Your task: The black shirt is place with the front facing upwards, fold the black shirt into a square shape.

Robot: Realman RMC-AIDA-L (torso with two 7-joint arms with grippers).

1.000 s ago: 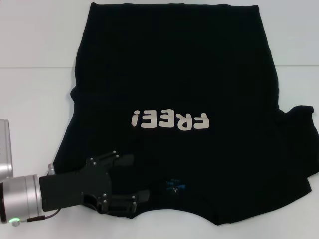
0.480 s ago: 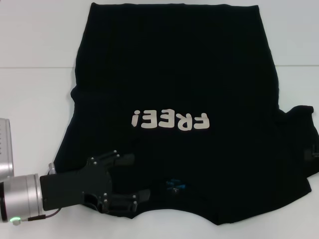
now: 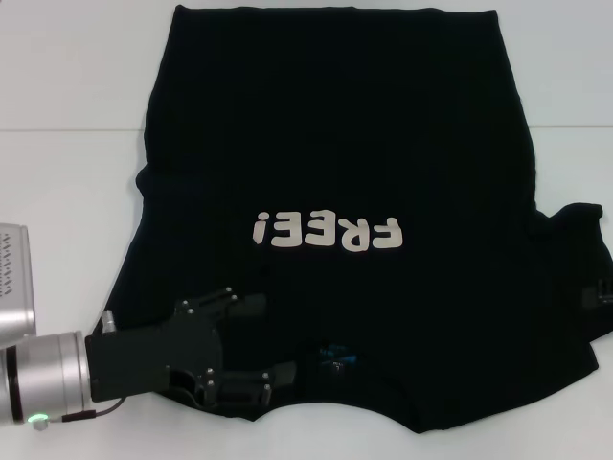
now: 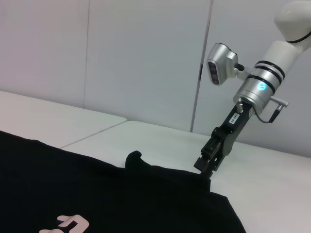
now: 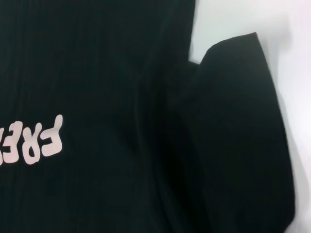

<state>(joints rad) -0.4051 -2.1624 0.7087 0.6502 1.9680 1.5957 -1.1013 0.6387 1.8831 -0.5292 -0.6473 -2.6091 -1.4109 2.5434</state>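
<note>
Resting spread at the black shirt (image 3: 335,144) collar, left hand (image 3: 251,350) risks grabbing one layer; right hand (image 4: 206,165), apparently at the sleeve, unclear.

We look down on the black shirt (image 5: 112,73), which fills most of our right wrist view. Part of its cream lettering (image 5: 34,141) shows at one edge, the letters reading reversed and cut off by the frame. A sleeve (image 5: 238,136) spreads out flat from the body of the shirt, with a soft fold running between the two. A patch of white table (image 5: 228,19) shows beyond the sleeve's hem and along its outer edge. We see no fingers here.
</note>
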